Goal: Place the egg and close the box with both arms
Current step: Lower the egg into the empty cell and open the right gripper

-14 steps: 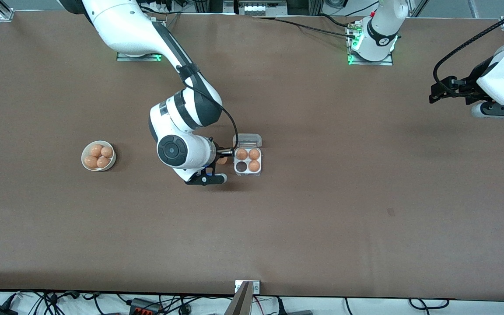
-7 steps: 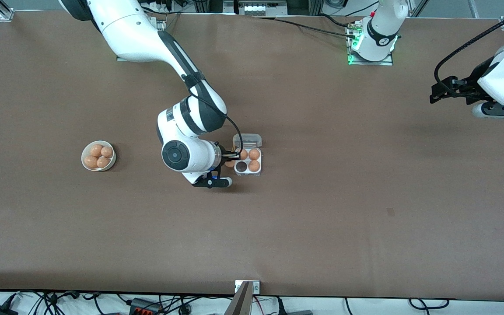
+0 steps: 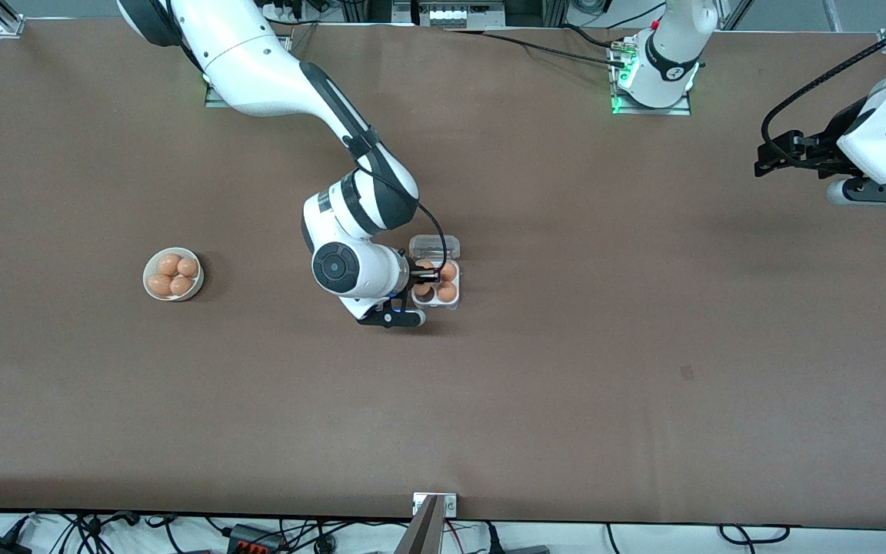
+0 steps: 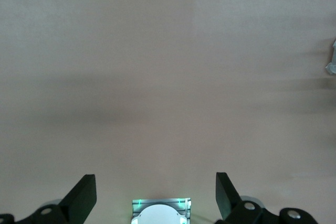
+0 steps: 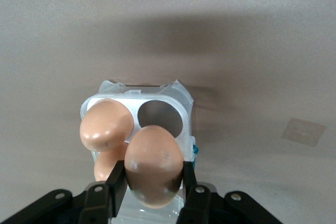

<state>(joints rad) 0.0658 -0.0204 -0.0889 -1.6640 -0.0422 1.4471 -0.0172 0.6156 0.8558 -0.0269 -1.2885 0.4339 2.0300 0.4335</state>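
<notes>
Over the bench (image 3: 535,400), my right fingers (image 5: 118,179) are clamped on a brown egg (image 5: 154,165), one pad on each flank, and my right gripper (image 3: 421,282) hangs over the box (image 3: 436,295) near the middle of the bench. In the right wrist view the egg sits just above the white tray, with one empty cell (image 5: 160,117) open below it and another egg (image 5: 106,124) already seated beside that cell; a third shows partly under my load.

The front view shows two eggs in the tray on the side toward my left arm's end, and the clear lid (image 3: 434,246) lying open, hinged at the tray's edge farther from the camera. By my reckoning the placing is nearly complete: this egg must still go down into the last cell and be let go, and the lid is not yet shut, a job meant for both arms.

A white bowl (image 3: 173,275) holding four more eggs stands toward my right arm's end. My left gripper (image 4: 156,195) waits high over the bench at its own end, fingers (image 4: 84,195) spread apart and empty. I can read no brand, label or writing anywhere.
</notes>
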